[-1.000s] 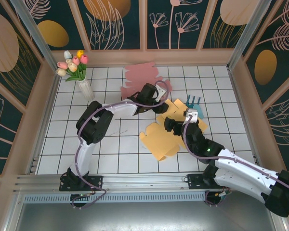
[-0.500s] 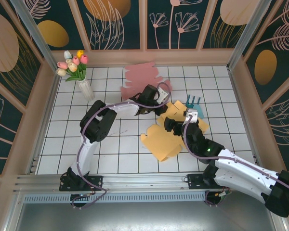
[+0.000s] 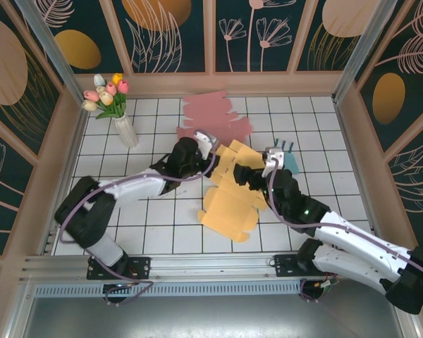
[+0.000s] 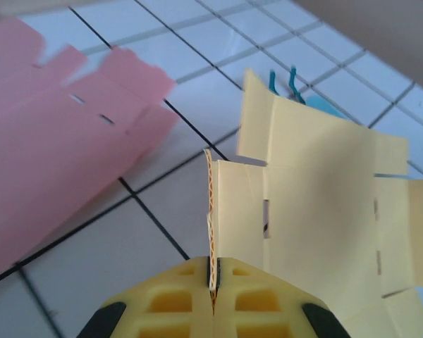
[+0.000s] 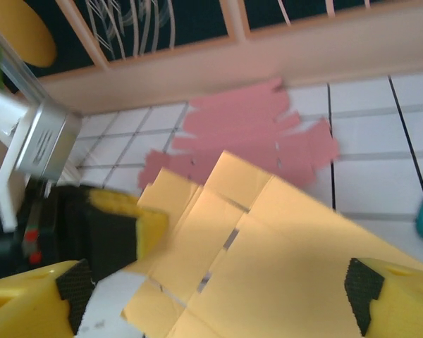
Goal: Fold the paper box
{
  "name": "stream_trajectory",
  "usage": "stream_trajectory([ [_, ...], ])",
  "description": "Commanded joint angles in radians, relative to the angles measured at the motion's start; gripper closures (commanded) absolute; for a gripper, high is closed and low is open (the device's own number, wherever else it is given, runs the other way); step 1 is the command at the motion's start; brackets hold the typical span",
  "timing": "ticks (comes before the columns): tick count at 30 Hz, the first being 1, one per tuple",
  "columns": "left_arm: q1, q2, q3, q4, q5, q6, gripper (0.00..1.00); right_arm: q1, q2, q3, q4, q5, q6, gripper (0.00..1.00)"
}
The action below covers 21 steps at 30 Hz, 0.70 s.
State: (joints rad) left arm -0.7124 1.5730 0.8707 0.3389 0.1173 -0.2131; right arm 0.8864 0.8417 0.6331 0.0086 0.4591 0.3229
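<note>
Workspace: white tiled table (image 3: 162, 211) inside a walled cell.

Yellow paper box blank (image 3: 229, 208) lies mid-table, right of centre, mostly flat. Its far portion is lifted and creased between the two grippers. Slots and fold lines are visible in the left wrist view (image 4: 324, 183) and the right wrist view (image 5: 268, 260).

Left gripper (image 3: 210, 156): closed on the blank's left edge. In the wrist view (image 4: 213, 282) the yellow fingers (image 4: 176, 303) meet with a thin upright flap pinched between them, its raw edge running up from the jaws.

Right gripper (image 3: 252, 179): jaws wide apart, holding nothing. In the wrist view (image 5: 217, 289) the black pads stand at either side of the frame with the blank's surface between them. Contact with the sheet cannot be determined.

Other items:
- Pink paper blank (image 3: 215, 116), flat, just beyond the yellow one.
- Teal object (image 3: 287, 151), at the blank's far right edge, type unclear.
- Vase of tulips (image 3: 123, 127), far left.
</note>
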Motion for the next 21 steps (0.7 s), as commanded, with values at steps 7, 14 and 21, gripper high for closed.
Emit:
stream_trajectory([
  [7,0.004,-0.455,-0.332,0.188,-0.287,-0.082,1.00,-0.036,0.269,0.351,0.019,-0.311,-0.621,0.22],
  [14,0.004,-0.752,-0.591,0.394,-0.372,-0.012,1.00,-0.162,0.489,0.614,-0.213,-0.619,-1.095,0.34],
  [21,0.004,-0.818,-0.663,0.447,-0.401,0.076,1.00,-0.237,0.592,0.814,-0.530,-0.758,-1.449,0.38],
])
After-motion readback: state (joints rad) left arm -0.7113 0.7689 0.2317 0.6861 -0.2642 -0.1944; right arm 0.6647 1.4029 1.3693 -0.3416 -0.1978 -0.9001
